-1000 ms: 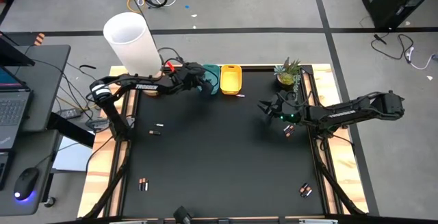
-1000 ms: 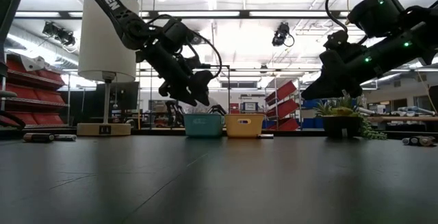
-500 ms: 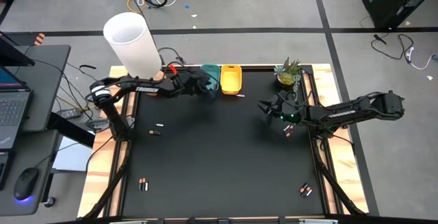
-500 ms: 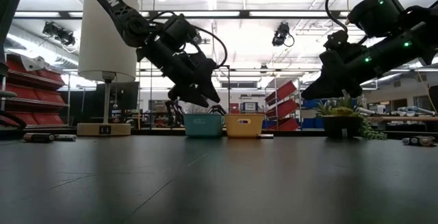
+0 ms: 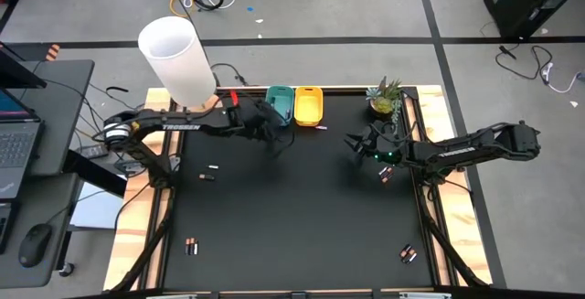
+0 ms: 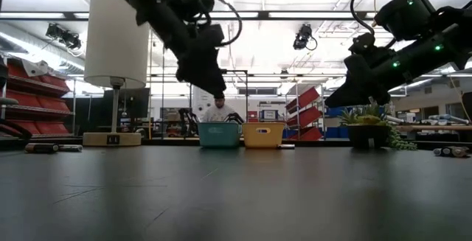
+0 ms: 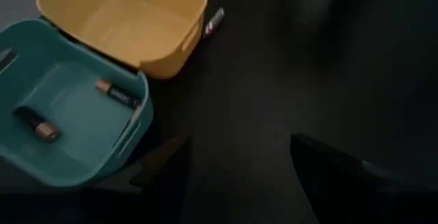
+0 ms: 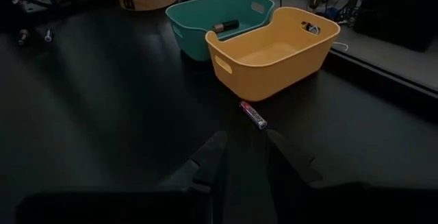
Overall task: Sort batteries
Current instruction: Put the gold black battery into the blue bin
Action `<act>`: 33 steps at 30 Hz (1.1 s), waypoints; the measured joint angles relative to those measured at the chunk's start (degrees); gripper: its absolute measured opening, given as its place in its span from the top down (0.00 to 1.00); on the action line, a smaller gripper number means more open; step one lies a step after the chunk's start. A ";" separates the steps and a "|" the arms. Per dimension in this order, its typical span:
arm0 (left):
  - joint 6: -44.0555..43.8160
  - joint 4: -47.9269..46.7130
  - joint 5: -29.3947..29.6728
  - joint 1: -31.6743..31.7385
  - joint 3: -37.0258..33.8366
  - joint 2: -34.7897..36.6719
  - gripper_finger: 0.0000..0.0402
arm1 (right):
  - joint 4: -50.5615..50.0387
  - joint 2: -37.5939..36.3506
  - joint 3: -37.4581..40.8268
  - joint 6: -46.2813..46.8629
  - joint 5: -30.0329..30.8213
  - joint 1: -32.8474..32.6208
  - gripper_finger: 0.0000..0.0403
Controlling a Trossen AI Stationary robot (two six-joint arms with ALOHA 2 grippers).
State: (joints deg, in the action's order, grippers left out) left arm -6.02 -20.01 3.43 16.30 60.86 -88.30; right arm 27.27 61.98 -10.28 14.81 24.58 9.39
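Fingers of the left end effector stand well apart with nothing between them, hanging above the dark tabletop just beside the teal bin at the far edge. Two batteries lie inside that bin, black with copper ends, apart from each other. Touching its side is the yellow bin, which is empty, and a thin pale battery lies on the tabletop just beside the yellow bin. The right end effector hangs above the tabletop toward the right side, near the potted plant, its fingers a narrow gap apart and holding nothing. More batteries are scattered well away from the bins: a pair left of centre, a pair near the front left corner, a pair near the front right, and some under the right arm. A white lamp stands at the far left corner
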 joint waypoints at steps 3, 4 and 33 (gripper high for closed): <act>0.01 -13.03 -0.81 -1.84 3.18 0.08 0.37 | -0.10 0.00 0.00 0.31 0.00 -0.02 0.78; 0.02 -17.98 -1.39 -2.47 4.38 0.08 0.38 | -0.18 0.00 -0.02 0.28 0.00 -0.02 0.78; 4.33 -44.41 -2.75 -17.91 -16.06 4.93 0.38 | -0.40 0.00 -0.01 -0.31 0.00 -0.02 0.78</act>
State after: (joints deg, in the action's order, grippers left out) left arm -1.69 -64.42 0.68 -1.61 44.80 -83.37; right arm 26.87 61.98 -10.29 14.49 24.58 9.37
